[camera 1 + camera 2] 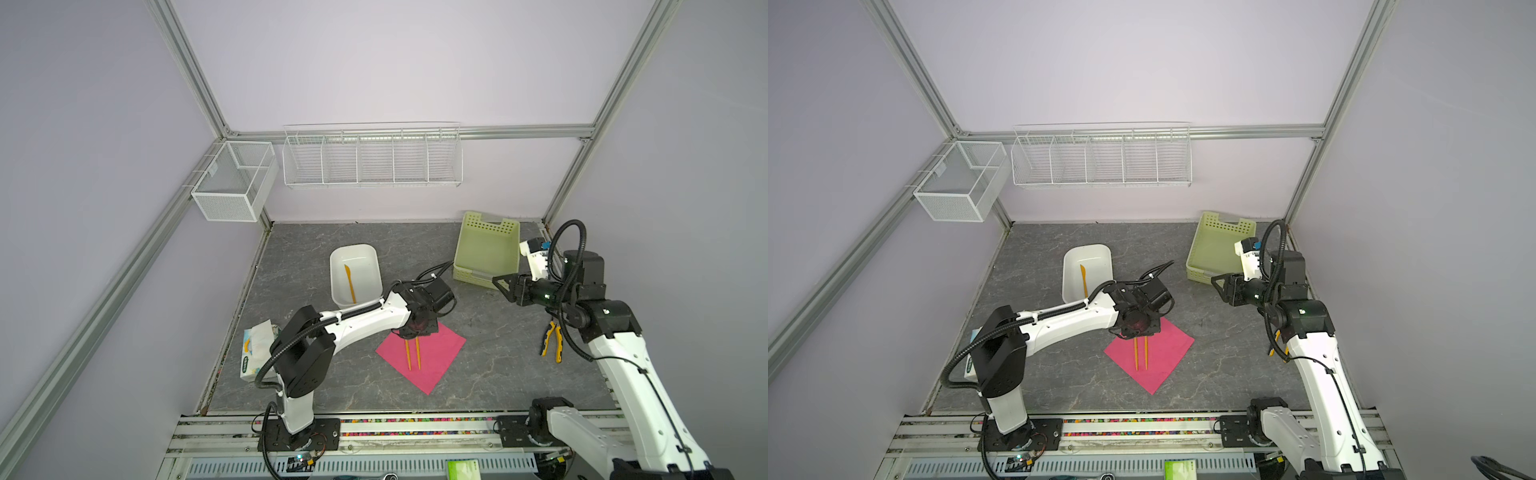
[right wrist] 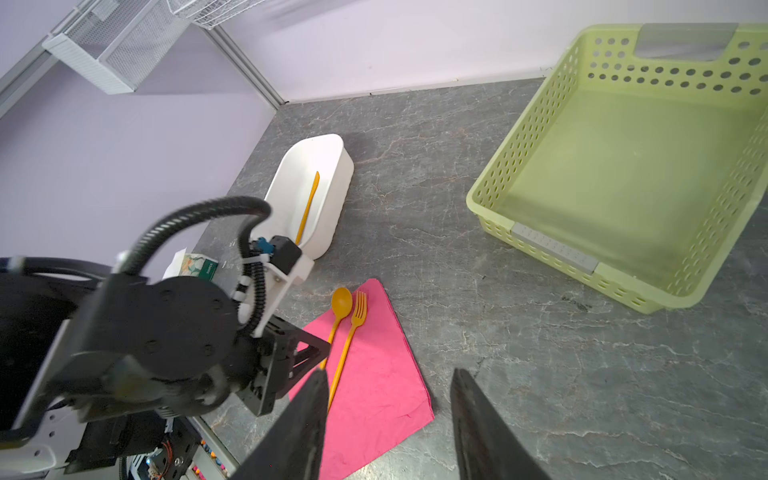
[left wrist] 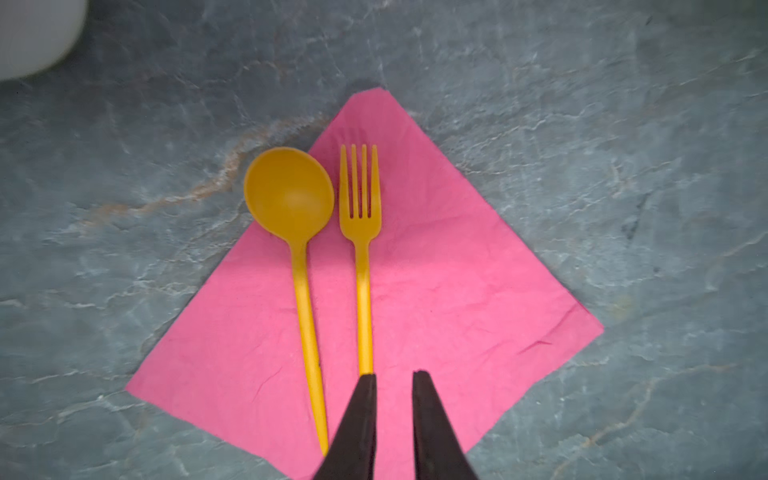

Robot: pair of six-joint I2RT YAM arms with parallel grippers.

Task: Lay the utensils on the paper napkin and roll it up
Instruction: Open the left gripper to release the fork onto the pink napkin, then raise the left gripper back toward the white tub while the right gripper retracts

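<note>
Spoon [image 3: 289,191], fork [image 3: 362,266] on napkin [image 3: 457,291]; knife [image 1: 350,282] in tub [image 1: 353,246] near it. Left gripper [image 3: 394,374] over napkin, barely parted, empty; right gripper [image 2: 389,371] wide, empty.

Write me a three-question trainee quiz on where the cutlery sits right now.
1. True or false: the knife lies in the white tub.
2. Which head hangs partly off the napkin's edge? A spoon, B fork, C knife.
3. Count what rests on the napkin.
Key: 1 true; 2 A, the spoon; 3 two, the spoon and the fork.
</note>
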